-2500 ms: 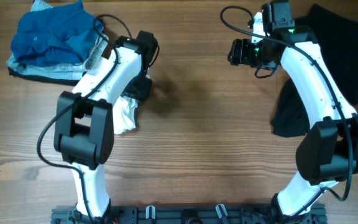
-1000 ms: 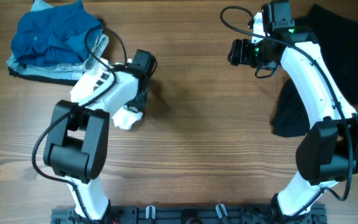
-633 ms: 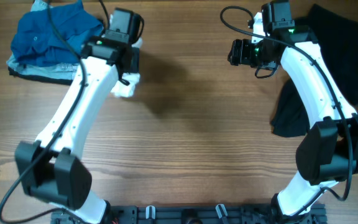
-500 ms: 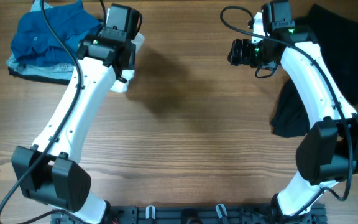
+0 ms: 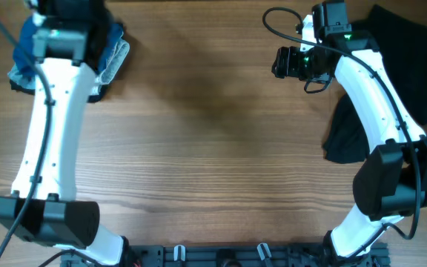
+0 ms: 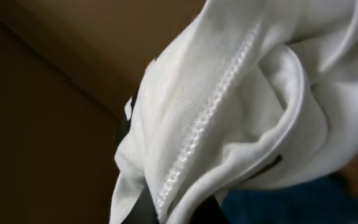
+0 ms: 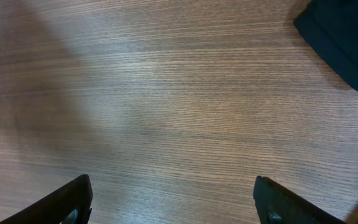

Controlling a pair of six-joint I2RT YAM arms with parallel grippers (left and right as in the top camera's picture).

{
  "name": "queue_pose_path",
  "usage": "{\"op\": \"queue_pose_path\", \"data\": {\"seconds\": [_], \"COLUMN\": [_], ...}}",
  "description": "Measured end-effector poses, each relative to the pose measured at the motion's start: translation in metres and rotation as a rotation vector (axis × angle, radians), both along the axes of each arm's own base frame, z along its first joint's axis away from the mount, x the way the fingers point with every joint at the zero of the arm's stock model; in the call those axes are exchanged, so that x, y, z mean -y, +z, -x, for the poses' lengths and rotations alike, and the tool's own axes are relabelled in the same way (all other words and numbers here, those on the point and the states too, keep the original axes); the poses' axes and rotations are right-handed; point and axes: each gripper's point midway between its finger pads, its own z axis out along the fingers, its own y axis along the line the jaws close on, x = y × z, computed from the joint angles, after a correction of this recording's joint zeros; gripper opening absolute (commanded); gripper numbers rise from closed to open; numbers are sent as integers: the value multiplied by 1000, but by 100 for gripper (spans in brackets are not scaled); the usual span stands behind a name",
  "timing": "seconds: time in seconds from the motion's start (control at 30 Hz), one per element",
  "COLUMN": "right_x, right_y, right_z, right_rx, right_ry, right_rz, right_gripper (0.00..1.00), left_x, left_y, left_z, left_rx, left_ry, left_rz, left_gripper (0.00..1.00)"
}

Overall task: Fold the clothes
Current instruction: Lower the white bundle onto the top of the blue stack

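Found the left jaws pressed together on a bunched white garment (image 6: 229, 112), with only dark slivers of them showing past the cloth; saw that cloth fill most of the left wrist view, its stitched seam running on a slant from upper right to lower left, folds curling round beside it; could not make out any lettering on it. Noted blue fabric (image 6: 278, 205) just beneath, at the lower right of that view. Traced the left arm (image 5: 50, 141) from above: stretched nearly straight from the near edge of the counter (image 5: 221, 148) to the far left corner, wrist over the pile of blue garment (image 5: 28, 48) with a grey piece (image 5: 28, 83) under it.

Found the right jaws standing wide apart and holding nothing, tips at the bottom corners of the right wrist view, bare wood below them. Spotted a corner of the black garment (image 7: 344, 43) at the upper right there, apart from the tips. Saw from above the same black garment (image 5: 402, 44) lying along the right edge, long axis running far to near, partly hidden under the right arm (image 5: 369, 89); noted that arm rising from the near edge and bent, wrist turned toward the centre.
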Motion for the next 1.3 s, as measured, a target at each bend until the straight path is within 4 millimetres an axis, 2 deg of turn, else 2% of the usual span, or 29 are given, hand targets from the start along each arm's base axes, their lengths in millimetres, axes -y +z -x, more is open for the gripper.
{"op": "queue_pose_path", "data": {"seconds": [0.1,0.27,0.37,0.5,0.6,0.73,0.8,0.87,1.0,1.03,1.07,1.1,1.13,1.17,1.2,1.3], "right_x": [0,0,1,1,1,0,0,0,0,0,0,0,0,0,-1,-2], "right_y": [0,-1,-3,-4,-4,-4,-4,-3,-2,-1,-1,-1,-1,-1,-1,-1], "right_z": [0,3,7,9,10,10,9,9,4,4,4,3,4,3,4,4], "right_rx": [0,-13,-32,-40,-42,-42,-41,-37,-18,-17,-15,-15,-15,-15,-15,-16], "right_ry": [0,0,0,2,3,4,4,4,4,4,4,4,4,4,5,9], "right_rz": [0,1,4,6,4,2,2,1,-1,-2,-2,-2,-2,-2,-4,-12], "right_gripper": [84,84,84,84,84,84,84,84,84,84,84,84,84,84,84,84], "left_x": [-35,-94,-120,-137,-137,-127,-117,-99,-67,-59,-50,-44,-35,-33,-13,14], "left_y": [4,-16,-49,-102,-140,-166,-180,-199,-221,-224,-225,-227,-229,-229,-231,-227], "left_z": [0,-14,-33,-54,-65,-67,-65,-60,-54,-55,-56,-57,-58,-58,-61,-70], "left_rx": [4,-1,-30,-107,-176,-218,-242,-270,-283,-278,-270,-266,-264,-256,-267,-250], "left_ry": [39,71,92,99,85,54,27,-12,-42,-47,-55,-61,-70,-61,-100,-156], "left_rz": [-21,-2,8,27,44,121,199,339,569,618,661,689,715,736,764,789], "left_gripper": [4,4,4,4,4,4,4,4,4,11,38,93,100,100,100,100]}}
